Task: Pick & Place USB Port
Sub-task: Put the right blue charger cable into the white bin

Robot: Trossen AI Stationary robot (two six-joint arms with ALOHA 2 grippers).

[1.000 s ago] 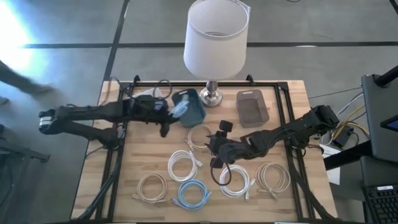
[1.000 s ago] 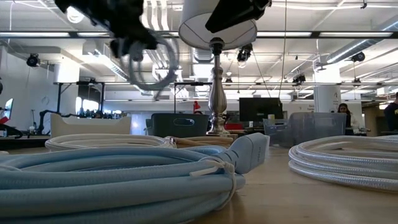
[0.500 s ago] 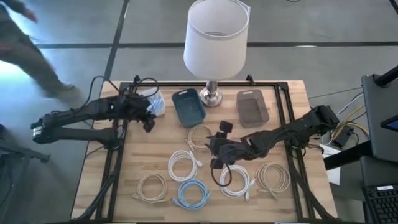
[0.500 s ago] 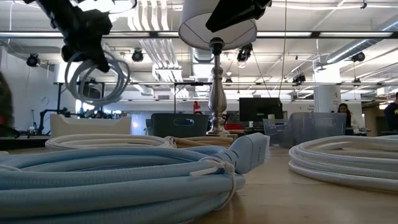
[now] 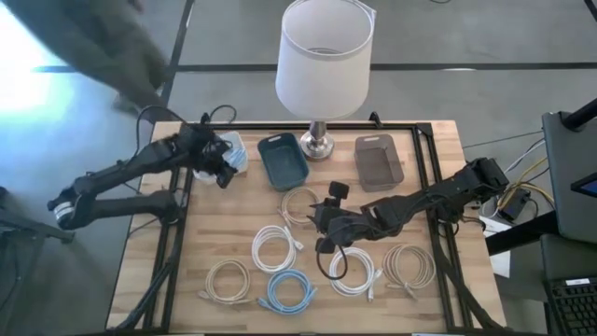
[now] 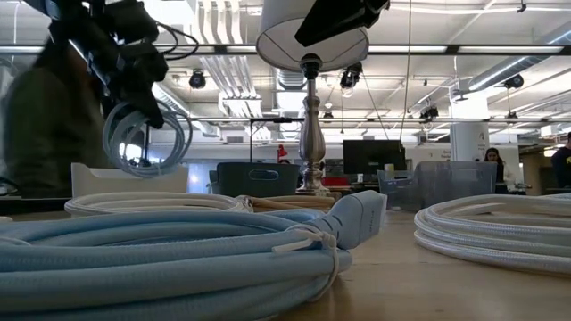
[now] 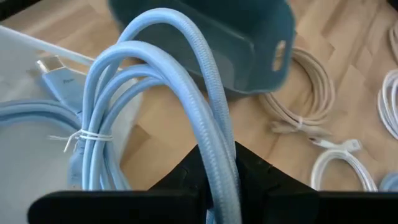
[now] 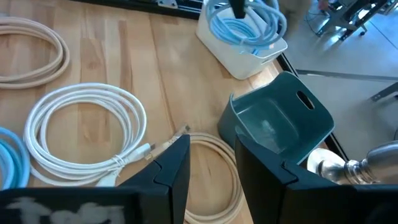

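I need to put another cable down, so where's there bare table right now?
Bare wood shows left of the white coil, below the white bin, and along the right edge beside the grey bin. The middle and front are crowded with coils, with the right end effector among them.

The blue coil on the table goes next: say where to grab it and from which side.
Come from straight above: the blue coil lies flat as an open ring. Probably best to pinch across its bundled strands, one finger inside the loop, one outside, near the tie binding them.
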